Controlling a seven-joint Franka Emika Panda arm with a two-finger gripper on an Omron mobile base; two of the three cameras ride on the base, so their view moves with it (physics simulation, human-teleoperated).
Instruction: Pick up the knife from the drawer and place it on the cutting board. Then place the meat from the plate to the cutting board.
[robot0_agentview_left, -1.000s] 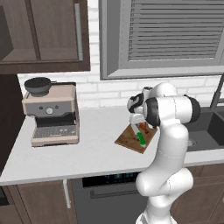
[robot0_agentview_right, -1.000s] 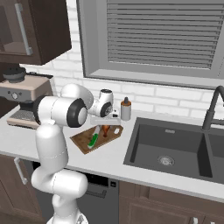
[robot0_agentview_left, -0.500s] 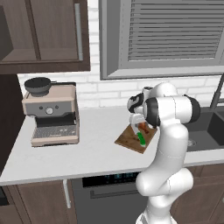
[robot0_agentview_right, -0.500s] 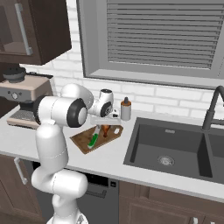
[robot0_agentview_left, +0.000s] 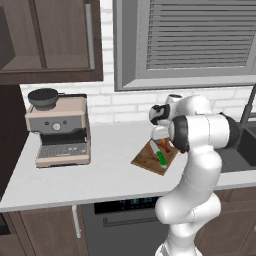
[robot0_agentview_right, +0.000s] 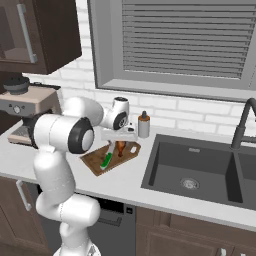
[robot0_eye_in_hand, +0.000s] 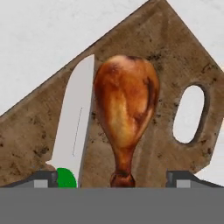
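Note:
The dark brown cutting board (robot0_eye_in_hand: 39, 127) lies on the counter, also seen from the base cameras (robot0_agentview_left: 147, 161) (robot0_agentview_right: 92, 159). The knife (robot0_eye_in_hand: 76, 127), green handle toward me, rests on it (robot0_agentview_left: 162, 159) (robot0_agentview_right: 106, 160). Beside the blade lies the meat (robot0_eye_in_hand: 124, 105), a reddish-brown drumstick with its bone end toward the gripper (robot0_agentview_left: 165, 146) (robot0_agentview_right: 121, 148). My gripper (robot0_eye_in_hand: 113, 178) hovers just above the board (robot0_agentview_left: 160, 140) (robot0_agentview_right: 119, 139), open, one fingertip on each side of the meat, apart from it. The plate is out of view.
A coffee machine (robot0_agentview_left: 59, 132) stands at the counter's left. A small bottle (robot0_agentview_right: 144, 125) stands by the wall behind the board. The dark sink (robot0_agentview_right: 195, 172) with its faucet (robot0_agentview_right: 242, 122) lies to the right. Cabinets hang above.
The jaws have spread wider, off the meat, which lies on the board. The arm has shifted slightly.

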